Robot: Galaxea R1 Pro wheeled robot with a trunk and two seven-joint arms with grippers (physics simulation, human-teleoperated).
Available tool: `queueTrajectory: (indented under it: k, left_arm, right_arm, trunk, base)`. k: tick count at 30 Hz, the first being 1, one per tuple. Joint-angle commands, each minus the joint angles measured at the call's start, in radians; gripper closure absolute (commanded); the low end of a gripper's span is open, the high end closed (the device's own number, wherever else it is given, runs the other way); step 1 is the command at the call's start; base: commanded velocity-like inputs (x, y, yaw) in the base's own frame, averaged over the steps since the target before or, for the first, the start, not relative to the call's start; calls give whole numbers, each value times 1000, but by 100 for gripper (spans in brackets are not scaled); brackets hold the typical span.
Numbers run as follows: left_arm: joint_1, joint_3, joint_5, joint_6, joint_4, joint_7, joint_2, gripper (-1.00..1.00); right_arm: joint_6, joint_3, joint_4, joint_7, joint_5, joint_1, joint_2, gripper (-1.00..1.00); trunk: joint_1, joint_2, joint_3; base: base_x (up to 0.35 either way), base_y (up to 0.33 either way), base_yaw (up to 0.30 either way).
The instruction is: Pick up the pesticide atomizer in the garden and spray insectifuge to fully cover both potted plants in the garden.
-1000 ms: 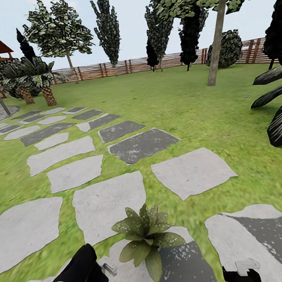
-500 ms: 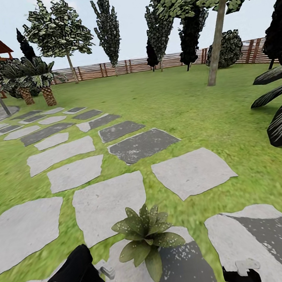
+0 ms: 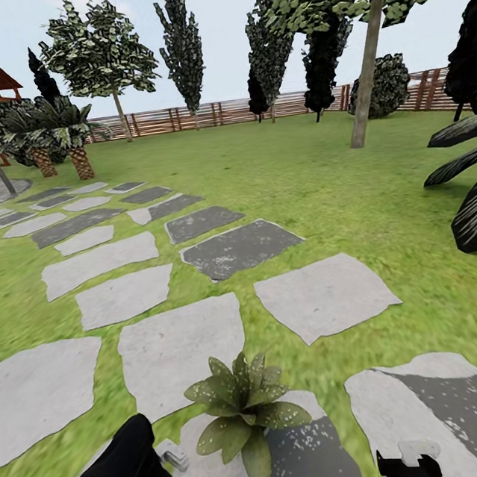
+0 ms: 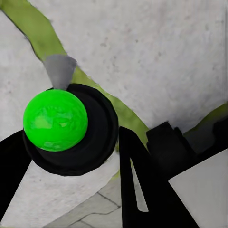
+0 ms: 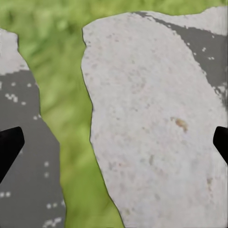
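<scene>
Head view: your left hand (image 3: 165, 466), gripping the pesticide atomizer (image 3: 174, 455), sits just left of the potted plant (image 3: 245, 405); your right hand (image 3: 410, 466) rides farther off, grip state indeterminable.

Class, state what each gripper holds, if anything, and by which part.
The left gripper holds the atomizer, fingers either side of its round body below the nozzle. The right gripper is open and holds nothing.

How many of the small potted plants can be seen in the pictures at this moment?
1. The potted plant stands on a stepping stone just ahead, between the left gripper and right gripper. The second may be out of frame.
</scene>
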Motion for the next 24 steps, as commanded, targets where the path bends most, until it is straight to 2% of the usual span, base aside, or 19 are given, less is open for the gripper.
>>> queueTrajectory:
  k: [1,9,11,18,22,24]
  left_arm:
    - [0,-4,-7,2,-1,-7,0,100]
    - [0,-5,1,-1,-15,-11,1,100]
    - [-7,-6,-2,-4,-19,-14,-6,100]
    - [-7,-12,-5,-4,-18,-14,-2,100]
    - [-3,-15,-4,-7,-12,-15,-4,100]
    - [0,-50,-7,-20,-4,-16,-2,100]
  right_arm:
    - [-4,-6,2,-4,11,-1,0,-100]
    - [-4,-6,3,-4,11,-1,1,-100]
    - [-4,-6,2,-4,11,-1,0,-100]
    - [-4,-6,3,-4,11,-1,0,-100]
    - [-4,-6,3,-4,11,-1,0,-100]
    - [-4,-6,3,-4,11,-1,0,-100]
  trunk:
    - [0,0,-1]
    - [0,0,-1]
    - [0,0,-1]
    - [0,0,-1]
    - [0,0,-1]
    - [0,0,-1]
  base:
    - [181,-113,34]
    - [26,-16,206]
    - [124,-77,13]
    - [208,-170,1]
    - [64,-34,0]
    - [7,-4,0]
